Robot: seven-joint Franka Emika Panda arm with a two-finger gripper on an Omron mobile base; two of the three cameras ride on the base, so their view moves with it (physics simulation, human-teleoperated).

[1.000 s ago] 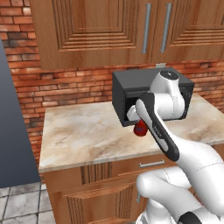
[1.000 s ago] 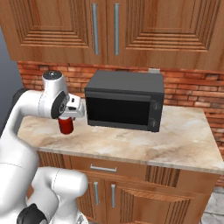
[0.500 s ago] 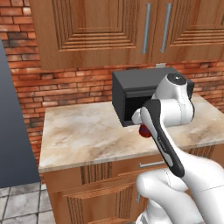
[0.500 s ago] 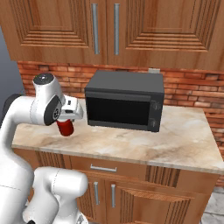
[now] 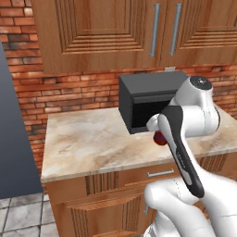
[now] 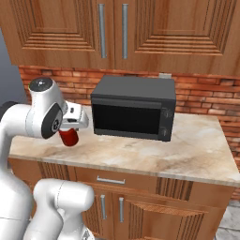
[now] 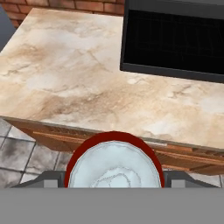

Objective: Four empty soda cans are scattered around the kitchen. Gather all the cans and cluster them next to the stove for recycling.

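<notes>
A red can (image 6: 69, 137) is seen at left centre of the right base frame, held by the gripper (image 6: 71, 127) just above the counter (image 6: 197, 145), left of the microwave (image 6: 133, 107). The can hangs below the white hand, clear of the marble surface.

In the left base frame, only a small red part of the can (image 5: 160, 139) is shown at centre right, mostly hidden behind the arm, in front of the microwave (image 5: 143, 95). The counter (image 5: 88, 139) spreads to the left of it.

In the hand frame, the can (image 7: 114, 164) is seen from above at bottom centre: a silver top ringed in red, clamped between the two grey fingers (image 7: 51, 178) at either side. The claw is closed on the can. The counter (image 7: 65, 74) fills the upper left, the microwave (image 7: 175, 39) door the upper right. Grey floor tiles (image 7: 17, 157) are seen at lower left, beyond the counter edge.

Wooden cabinets (image 6: 112, 33) are seen across the top, over red brick.
</notes>
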